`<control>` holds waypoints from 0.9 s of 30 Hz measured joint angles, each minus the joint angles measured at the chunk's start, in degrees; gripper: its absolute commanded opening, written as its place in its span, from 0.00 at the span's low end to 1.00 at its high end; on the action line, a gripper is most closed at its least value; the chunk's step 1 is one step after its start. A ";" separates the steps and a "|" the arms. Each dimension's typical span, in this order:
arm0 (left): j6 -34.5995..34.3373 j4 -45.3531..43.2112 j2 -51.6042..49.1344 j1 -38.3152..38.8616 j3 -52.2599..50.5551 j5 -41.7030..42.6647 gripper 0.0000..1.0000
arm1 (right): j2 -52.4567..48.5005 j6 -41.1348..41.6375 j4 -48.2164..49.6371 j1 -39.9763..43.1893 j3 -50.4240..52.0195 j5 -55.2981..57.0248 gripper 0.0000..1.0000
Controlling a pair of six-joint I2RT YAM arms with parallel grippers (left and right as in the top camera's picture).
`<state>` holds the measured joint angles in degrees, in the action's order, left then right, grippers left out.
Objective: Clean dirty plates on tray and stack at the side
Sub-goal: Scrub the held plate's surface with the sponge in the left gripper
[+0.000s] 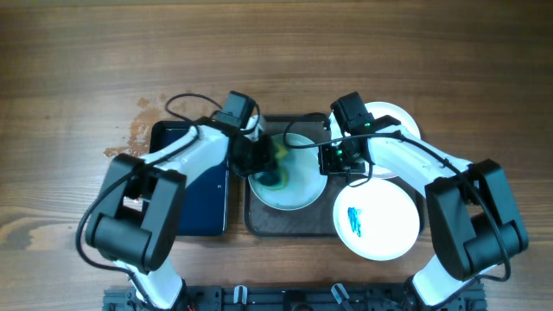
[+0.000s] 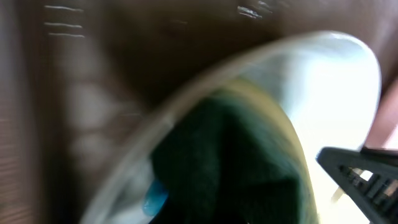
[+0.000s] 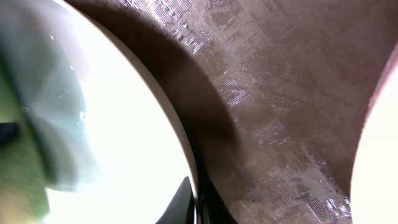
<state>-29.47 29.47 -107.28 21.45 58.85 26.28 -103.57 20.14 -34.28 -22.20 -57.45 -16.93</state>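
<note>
One white plate [image 1: 298, 186] lies on the dark brown tray [image 1: 289, 226]. My left gripper [image 1: 264, 161] is shut on a green and yellow sponge [image 1: 278, 166] that presses on this plate's left part. In the left wrist view the sponge [image 2: 236, 155] fills the middle, with a blue smear [image 2: 155, 198] beside it on the plate [image 2: 329, 81]. My right gripper [image 1: 333, 159] is shut on the plate's right rim [image 3: 186, 143], one dark finger [image 3: 183, 199] on each side. A second plate [image 1: 378, 218] with a blue scribble overlaps the tray's front edge. A third plate [image 1: 396, 119] lies at the back right.
A dark blue glossy basin [image 1: 194, 186] lies left of the tray, under my left arm. Bare wooden table [image 1: 78, 69] surrounds everything. In the right wrist view, textured tray floor [image 3: 280, 93] shows between the gripped plate and another plate's edge [image 3: 380, 162].
</note>
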 measured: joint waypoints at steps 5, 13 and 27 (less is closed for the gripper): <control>0.09 2.45 0.72 -1.09 0.26 -2.95 0.04 | 0.00 0.04 0.00 0.00 0.00 0.00 0.04; 6.34 -1.05 -0.66 4.57 -0.42 5.60 0.04 | 0.00 0.22 -0.11 0.00 0.00 0.00 0.04; 3.65 -16.65 -3.30 1.42 -2.75 12.15 0.04 | 0.00 0.22 -0.92 0.00 -0.02 -0.04 0.04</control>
<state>-25.82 12.82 -110.59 22.87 56.10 38.44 -103.57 20.36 -35.20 -22.20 -57.47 -16.97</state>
